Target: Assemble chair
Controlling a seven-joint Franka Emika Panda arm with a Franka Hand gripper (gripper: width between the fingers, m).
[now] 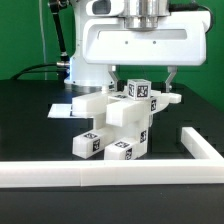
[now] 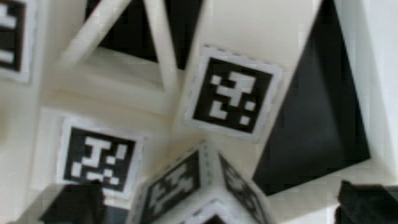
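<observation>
Chair parts (image 1: 118, 125) sit stacked beneath my hand (image 1: 142, 86); I cannot tell its grip. Border rail (image 1: 60, 174) blocks six o'clock.

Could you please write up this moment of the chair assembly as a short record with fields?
Claw: low over the pile, fingers apart on either side of the top tagged block; no grip visible.
Chair parts: white tagged pieces clustered mid-table, some resting on others.
Border rail: white, along the front edge and the exterior view's right.
Table: black.
Wrist view: tags close up, sharpness low.
</observation>
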